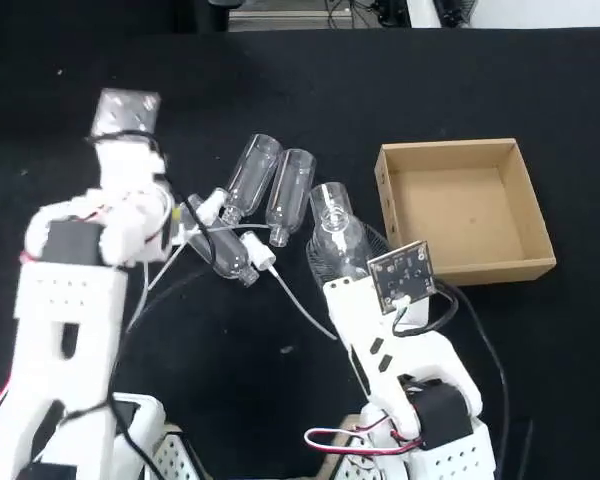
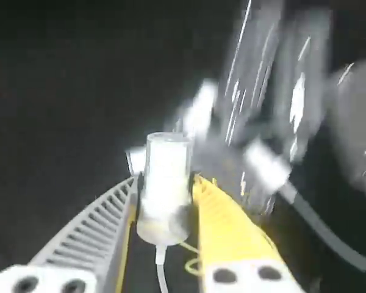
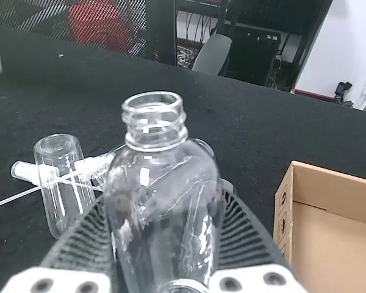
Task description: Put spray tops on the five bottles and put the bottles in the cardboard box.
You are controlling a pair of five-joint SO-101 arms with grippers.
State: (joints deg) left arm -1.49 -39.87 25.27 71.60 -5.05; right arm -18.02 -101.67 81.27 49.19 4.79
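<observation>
Bottle (image 3: 155,159) stood upright, neck open, clamped in the right gripper (image 3: 165,213). Left gripper (image 2: 165,186) clamped a spray top (image 2: 166,162), apart to the bottle's left.

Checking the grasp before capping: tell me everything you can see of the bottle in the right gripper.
The bottle is clear and see-through, plastic by the look, with rounded shoulders. Its threaded neck is open, with no spray top on it. It stands roughly upright, clamped around the body by the right gripper, with black ribbed fingers on either side. It sits beside the cardboard box, not in it. Its base is hidden.
</observation>
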